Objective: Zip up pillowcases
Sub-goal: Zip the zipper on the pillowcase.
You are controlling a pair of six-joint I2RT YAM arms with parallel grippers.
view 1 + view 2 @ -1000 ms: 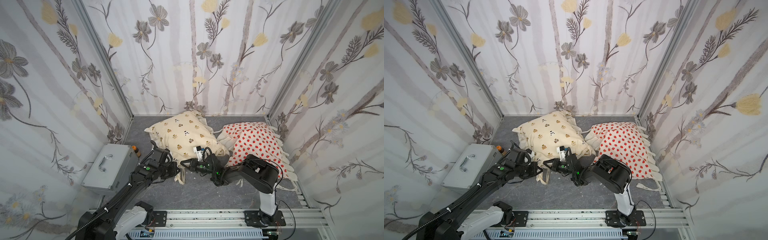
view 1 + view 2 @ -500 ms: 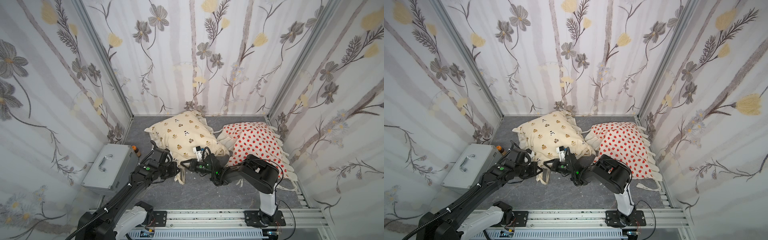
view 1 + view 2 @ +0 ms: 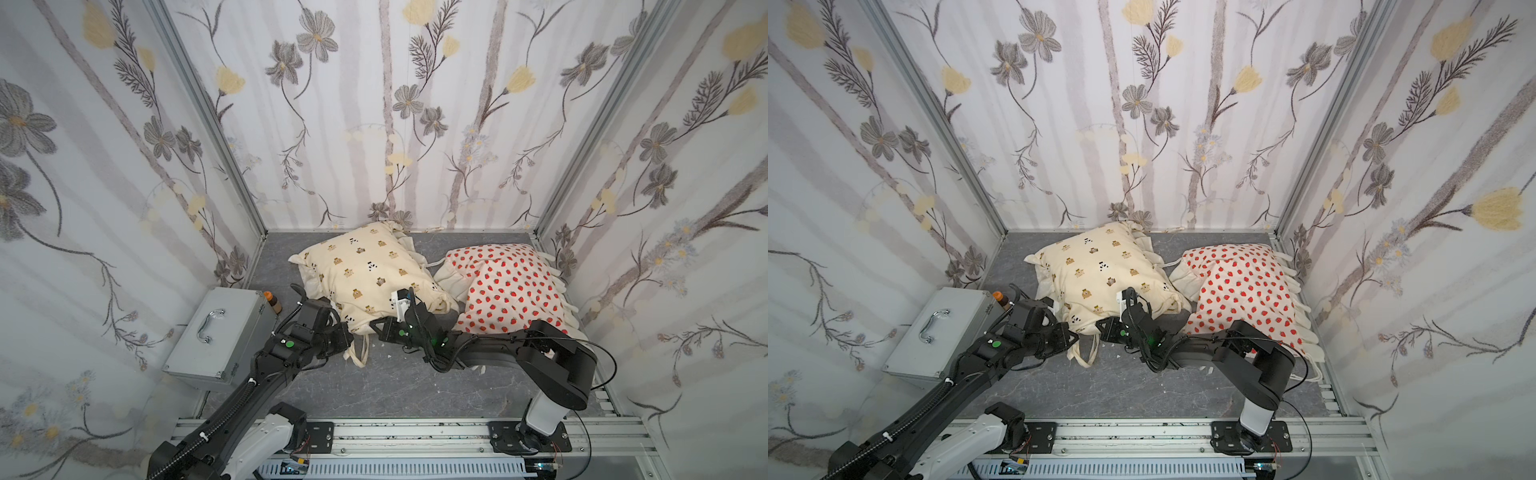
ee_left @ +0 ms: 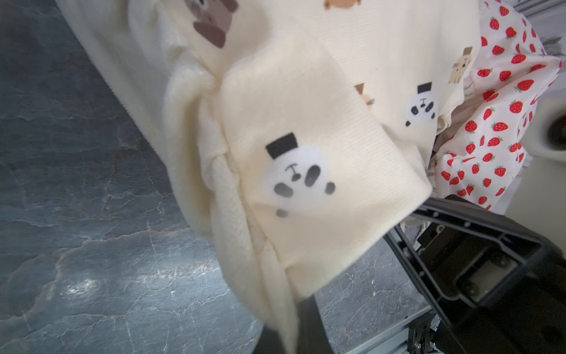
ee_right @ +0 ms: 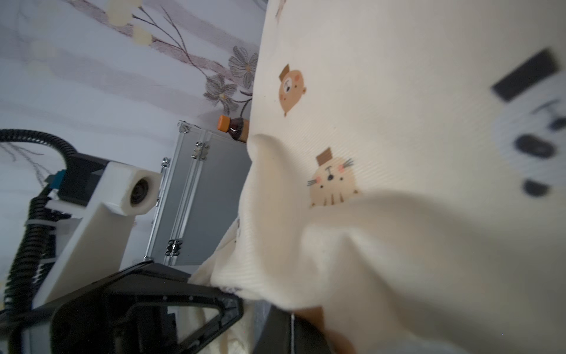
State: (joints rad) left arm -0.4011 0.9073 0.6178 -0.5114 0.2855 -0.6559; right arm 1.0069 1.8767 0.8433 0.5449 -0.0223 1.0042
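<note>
The cream pillowcase with bears and pandas point(image 3: 365, 270) point(image 3: 1100, 270) lies at the back of the grey floor. The strawberry pillowcase point(image 3: 507, 291) point(image 3: 1246, 286) lies to its right. Both grippers meet at the bear pillowcase's near corner. My left gripper point(image 3: 347, 337) point(image 4: 291, 331) is shut on the cream ruffle there. My right gripper point(image 3: 374, 328) point(image 5: 294, 325) is shut on the fabric edge beside it, and draped cloth point(image 5: 398, 245) hides its tips. No zipper shows in any view.
A silver case with a handle point(image 3: 216, 332) stands on the left, with a brown bottle with an orange cap point(image 3: 272, 301) to its right. Cream ties point(image 3: 359, 353) trail on the floor between the grippers. Flowered walls close three sides, and a metal rail point(image 3: 415, 432) runs along the front.
My right gripper's jaws have closed the last bit onto the fabric. My right elbow has swung out to the right and that gripper has turned; both pillowcases have stayed in place.
</note>
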